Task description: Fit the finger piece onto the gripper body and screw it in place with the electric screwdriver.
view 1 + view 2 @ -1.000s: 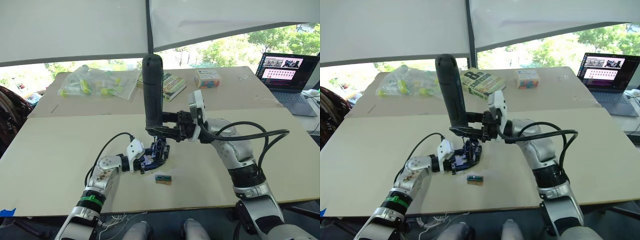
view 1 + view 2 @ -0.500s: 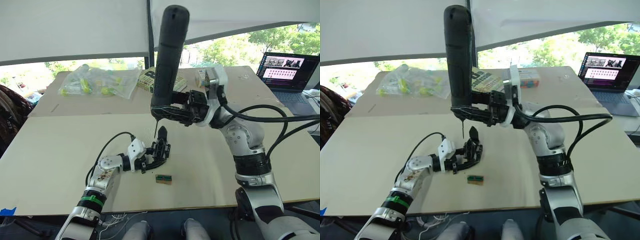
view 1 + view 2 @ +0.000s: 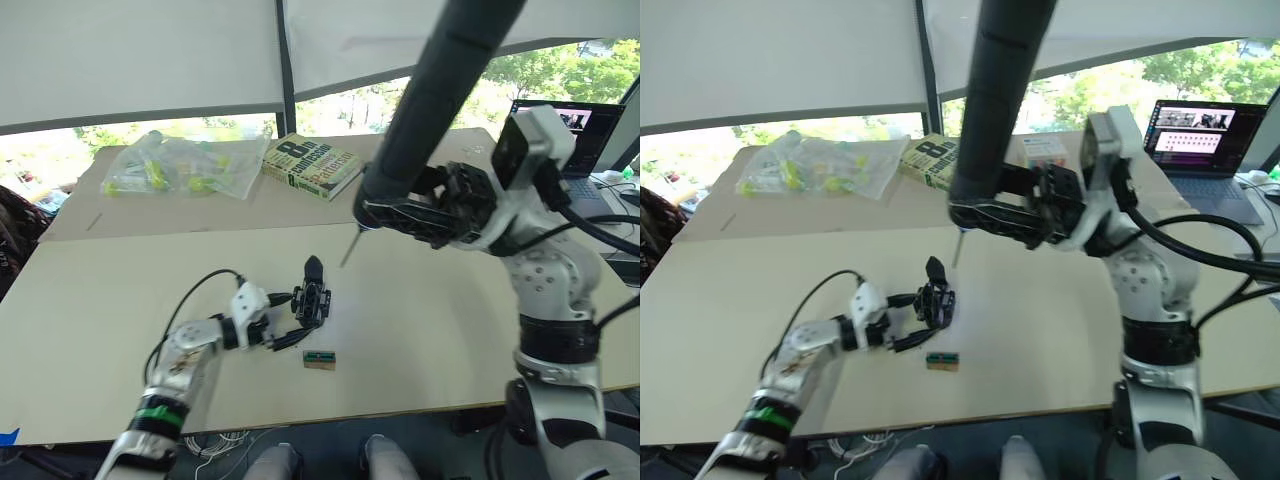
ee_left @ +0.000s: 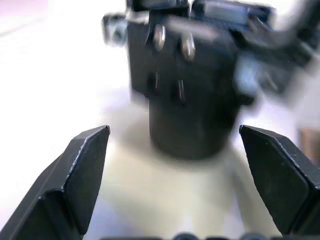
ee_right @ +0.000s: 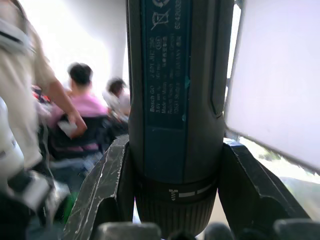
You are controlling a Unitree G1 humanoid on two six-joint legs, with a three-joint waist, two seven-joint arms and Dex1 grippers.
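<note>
Table (image 3: 110, 290) holds everything at the left: the left gripper (image 4: 192, 177) has its fingers (image 4: 82, 170) spread wide, and the gripper body (image 3: 312, 295) stands just ahead of the gap, apparently clear of both tips, its pointed finger upright. A small green block (image 3: 320, 359) lies just beside it. To the right, the right gripper (image 5: 172, 200) is clamped on the electric screwdriver (image 3: 440, 90), tilted in the air with its bit above the table, apart from the gripper body.
</note>
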